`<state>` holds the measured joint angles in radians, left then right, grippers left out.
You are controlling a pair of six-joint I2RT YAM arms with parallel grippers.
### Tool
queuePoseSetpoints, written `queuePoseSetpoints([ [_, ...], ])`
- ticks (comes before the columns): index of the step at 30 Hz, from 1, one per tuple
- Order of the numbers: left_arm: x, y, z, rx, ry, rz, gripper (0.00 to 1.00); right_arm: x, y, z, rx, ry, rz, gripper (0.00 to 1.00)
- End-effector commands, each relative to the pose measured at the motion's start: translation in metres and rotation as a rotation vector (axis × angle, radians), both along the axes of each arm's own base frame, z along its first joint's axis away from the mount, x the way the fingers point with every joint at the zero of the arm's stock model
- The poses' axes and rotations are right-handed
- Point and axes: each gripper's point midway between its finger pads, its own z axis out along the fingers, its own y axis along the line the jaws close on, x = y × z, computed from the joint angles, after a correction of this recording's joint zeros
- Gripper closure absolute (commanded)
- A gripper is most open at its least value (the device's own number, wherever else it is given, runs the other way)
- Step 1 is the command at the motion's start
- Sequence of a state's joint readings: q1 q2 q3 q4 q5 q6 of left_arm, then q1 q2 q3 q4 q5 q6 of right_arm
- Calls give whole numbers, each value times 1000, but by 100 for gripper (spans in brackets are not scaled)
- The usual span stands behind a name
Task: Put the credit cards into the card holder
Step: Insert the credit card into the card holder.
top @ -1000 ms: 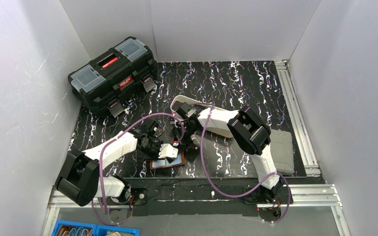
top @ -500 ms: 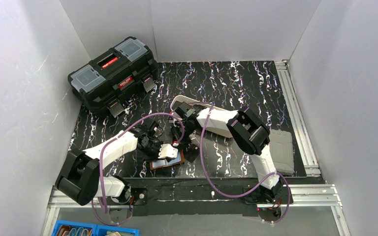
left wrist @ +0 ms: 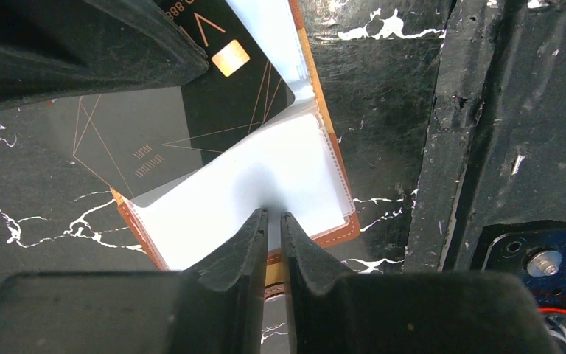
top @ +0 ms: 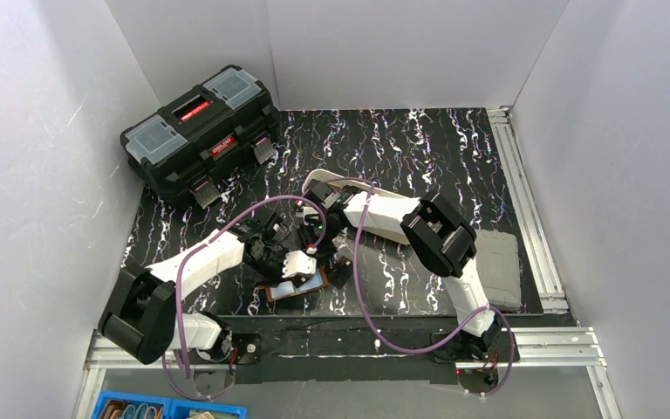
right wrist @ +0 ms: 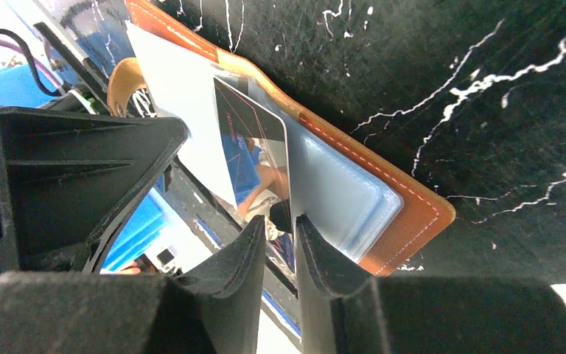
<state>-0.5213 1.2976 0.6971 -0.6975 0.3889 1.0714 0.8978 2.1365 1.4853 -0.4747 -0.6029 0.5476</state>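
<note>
We see the card holder (left wrist: 295, 169) lying open, tan-edged with pale clear sleeves, one sleeve reaching the fingertips of the left gripper (left wrist: 271, 214). A black credit card (left wrist: 225, 92) with a gold chip sits tilted just beyond them, partly under a sleeve.

The card holder (right wrist: 413, 214) is smooth tan leather with pale stitching; its inner sleeves are clear, glossy plastic. The credit card (left wrist: 228, 103) is dark, glossy plastic with fine copper lines and a metallic chip. The tabletop (left wrist: 383, 88) is black, marble-patterned and faintly shiny. The toolbox (top: 188, 140) is matt black plastic.
</note>
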Motion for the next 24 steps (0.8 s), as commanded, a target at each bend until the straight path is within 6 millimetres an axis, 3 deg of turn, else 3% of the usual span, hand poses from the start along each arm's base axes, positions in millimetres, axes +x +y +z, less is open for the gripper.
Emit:
queuePoseSetpoints([
  [1,-6,-4,8,-19,27,30,89,-2,8,11,-16,-77,43,71],
  [13,0,-11,14,-44,27,160,92,-12,9,10,-70,-138,93,72],
  [20,-9,-8,16,-40,54,151,92,7,10,2,-119,-211,35,86],
  [24,-11,-6,17,-36,55,147,92,7,19,-1,-92,-195,33,92],
])
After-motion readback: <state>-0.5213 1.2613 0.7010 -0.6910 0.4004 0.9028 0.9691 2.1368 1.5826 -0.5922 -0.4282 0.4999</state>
